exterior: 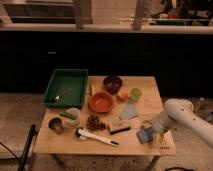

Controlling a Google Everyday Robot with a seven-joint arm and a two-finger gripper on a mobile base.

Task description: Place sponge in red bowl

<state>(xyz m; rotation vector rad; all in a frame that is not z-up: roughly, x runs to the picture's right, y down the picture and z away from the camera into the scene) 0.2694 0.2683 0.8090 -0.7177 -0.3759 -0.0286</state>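
Observation:
The sponge (144,135) is a small blue-grey block near the table's front right corner. My gripper (150,131) is right at it, at the end of the white arm (178,114) that comes in from the right. The gripper's dark end hides part of the sponge, and I cannot tell whether the sponge is held or resting on the table. The red bowl (101,102), wide and orange-red, sits at the table's middle, left of and farther back than the gripper. It looks empty.
A grey-blue cloth piece (129,112) and a tan block (117,127) lie between sponge and bowl. Around the bowl are a maroon bowl (112,83), an orange fruit (122,95), a green cup (135,93), a green tray (66,87), a white brush (97,136) and a white cup-bowl (71,116).

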